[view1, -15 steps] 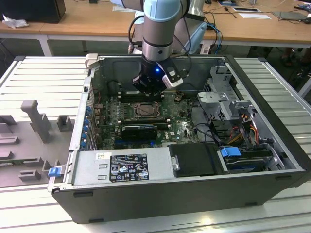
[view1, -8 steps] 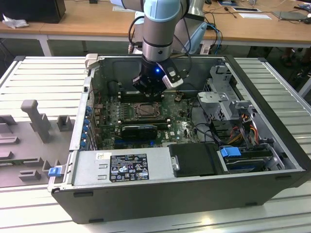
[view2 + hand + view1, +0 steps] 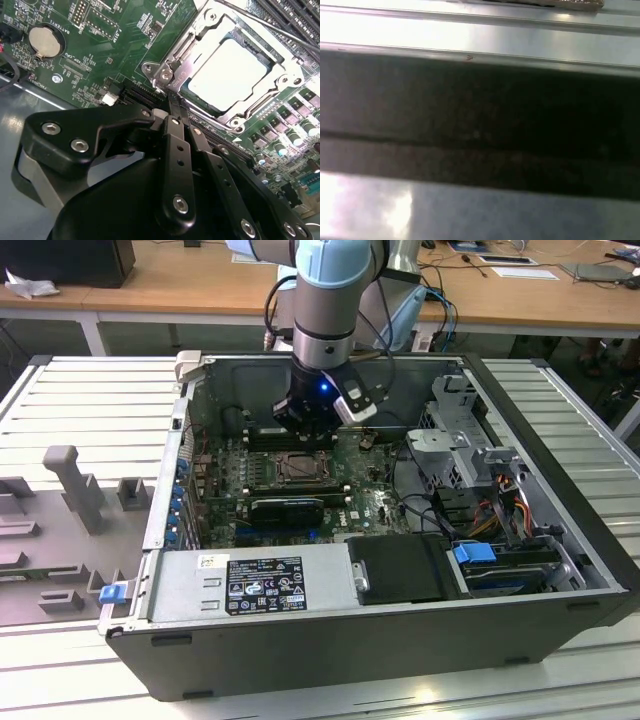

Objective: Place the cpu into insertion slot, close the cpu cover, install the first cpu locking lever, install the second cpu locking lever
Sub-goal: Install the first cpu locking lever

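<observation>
Squinting at the first wrist view gets me nowhere: a dark blurry band between pale shiny strips, and I can't say what any of it is. In the exterior view the arm (image 3: 325, 300) reaches down into the open computer case (image 3: 400, 640) lying on the ribbed counter (image 3: 90, 400), and the tool (image 3: 308, 432) body covers its own tips, so from there you can't see what they touch. The insertion slot (image 3: 300, 469) sits on the motherboard (image 3: 370, 505) just in front of the tool, towards the camera, too small there to read its contents.

The second wrist view is the useful one. The tool (image 3: 173, 100) has its two black fingers (image 3: 176, 150) pressed together, tips right at a corner of the socket frame. Can't tell if anything thin is caught between them. The cpu (image 3: 232, 72) lies flat in the socket, pale face up, just beyond the tips. The cpu cover (image 3: 181, 76) is down over it, framing it through its window. A thin metal rod (image 3: 270, 27) runs along the cover's far side and is cut off at the picture edge; I can't tell if it's latched. A coin battery (image 3: 44, 41) sits well off to one side.
</observation>
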Motion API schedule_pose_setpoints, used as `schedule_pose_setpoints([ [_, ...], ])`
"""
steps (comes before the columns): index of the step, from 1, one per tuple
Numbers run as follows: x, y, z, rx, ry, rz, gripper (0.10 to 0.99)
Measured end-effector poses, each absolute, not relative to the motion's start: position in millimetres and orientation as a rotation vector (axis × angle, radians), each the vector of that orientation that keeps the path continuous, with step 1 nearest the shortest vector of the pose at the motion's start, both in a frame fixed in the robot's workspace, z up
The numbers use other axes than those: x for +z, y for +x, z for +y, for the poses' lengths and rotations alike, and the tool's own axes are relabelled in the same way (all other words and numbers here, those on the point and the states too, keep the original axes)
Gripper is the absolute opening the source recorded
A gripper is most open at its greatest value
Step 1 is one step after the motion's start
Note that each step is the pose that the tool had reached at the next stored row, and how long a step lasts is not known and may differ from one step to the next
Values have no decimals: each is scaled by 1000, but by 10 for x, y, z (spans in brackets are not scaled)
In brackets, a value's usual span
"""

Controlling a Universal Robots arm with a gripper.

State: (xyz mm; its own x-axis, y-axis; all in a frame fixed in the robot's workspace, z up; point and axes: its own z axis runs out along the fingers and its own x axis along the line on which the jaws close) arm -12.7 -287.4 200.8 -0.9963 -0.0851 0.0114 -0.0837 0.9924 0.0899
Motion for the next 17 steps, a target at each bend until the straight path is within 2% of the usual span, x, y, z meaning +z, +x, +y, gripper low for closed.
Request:
schedule_pose_setpoints([
  [17,2134,-126,-2895,-155,132,-3120,106],
])
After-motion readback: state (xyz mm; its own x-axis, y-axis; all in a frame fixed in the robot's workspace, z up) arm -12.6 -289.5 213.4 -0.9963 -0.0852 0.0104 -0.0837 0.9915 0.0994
